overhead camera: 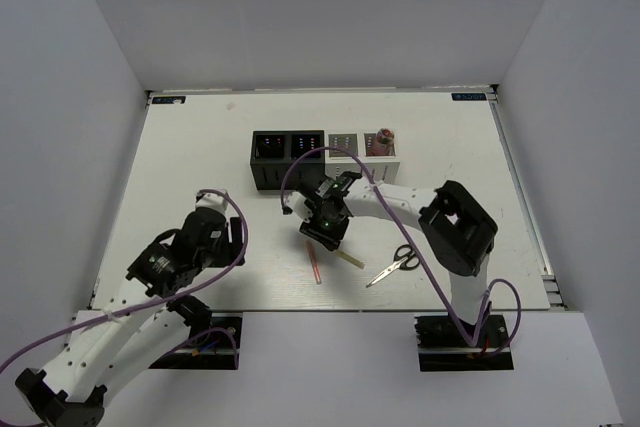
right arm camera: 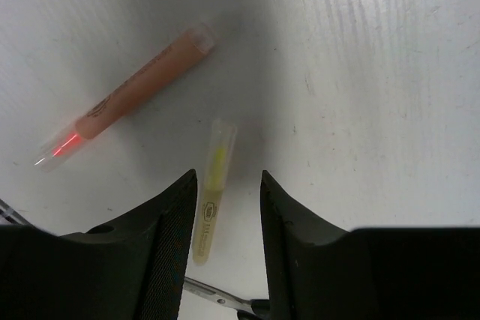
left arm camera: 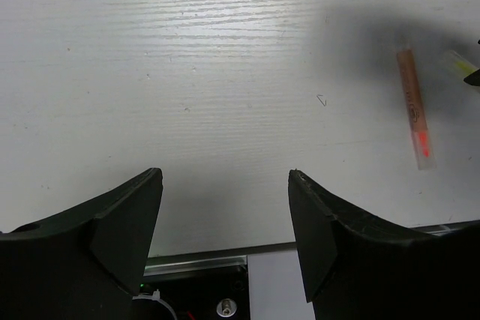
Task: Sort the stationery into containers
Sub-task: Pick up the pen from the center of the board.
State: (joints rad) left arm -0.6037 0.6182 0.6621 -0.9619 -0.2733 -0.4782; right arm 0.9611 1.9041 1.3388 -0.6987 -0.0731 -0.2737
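Note:
Four containers stand in a row at the back: two black ones [overhead camera: 270,152] [overhead camera: 305,147] and two light grey ones [overhead camera: 343,144] [overhead camera: 380,144], the rightmost holding pink items. On the table lie a pink tube [overhead camera: 314,262] [right arm camera: 127,94] [left arm camera: 415,106], a pale yellow stick [overhead camera: 347,259] [right arm camera: 212,189] [left arm camera: 459,63] and black-handled scissors [overhead camera: 395,265] [right arm camera: 217,297]. My right gripper [overhead camera: 325,227] [right arm camera: 227,177] hovers open over the yellow stick, which lies between the jaws nearer the left finger. My left gripper [overhead camera: 205,237] [left arm camera: 225,174] stands wide open and empty, left of the pink tube.
The table's near edge and the left arm's base [left arm camera: 217,301] show between the left fingers. White walls enclose the table [overhead camera: 200,167] on three sides. A purple cable [overhead camera: 300,167] loops above the right wrist close to the black containers.

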